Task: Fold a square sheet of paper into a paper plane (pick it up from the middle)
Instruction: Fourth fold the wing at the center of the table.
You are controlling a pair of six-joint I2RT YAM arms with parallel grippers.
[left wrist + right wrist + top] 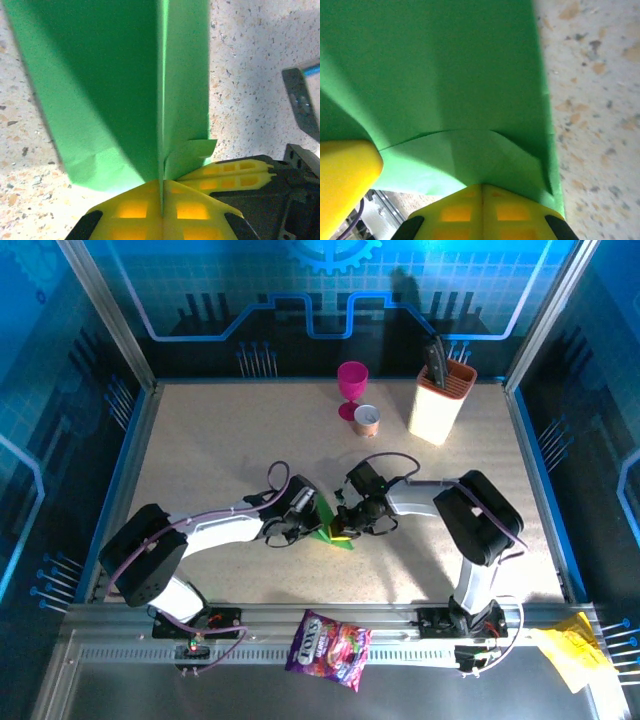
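1. The left gripper (161,194) has its yellow fingers pressed together on the square sheet of paper (115,90), clamping it right on a crease.
2. The right gripper (481,194) is also closed on the sheet, pinching an edge where a curled flap lifts just ahead of its fingertips.
3. Paper location: mid-table (220,440), between the two gripper heads. From above it reads as a narrow green sliver, already folded rather than a flat square. Whether its lower edge touches the surface cannot be told.
4. Key relation: in the left wrist view the crease runs straight out from the left fingertips, so the long axis lines up with that gripper's reach. One wide flap sits left of the crease and a narrower one sits right.
5. The right gripper's fingers sit just beside the left's, on the right flap at the same end of the sheet. Neither arm is nearer, since both are on it.
6. Judgement: the far end of the crease is unsupported. The next fold likely needs one gripper to hold the crease while the other releases and re-grips farther out. With both pulling at this shared end, tearing or skewing the crease is the risk.
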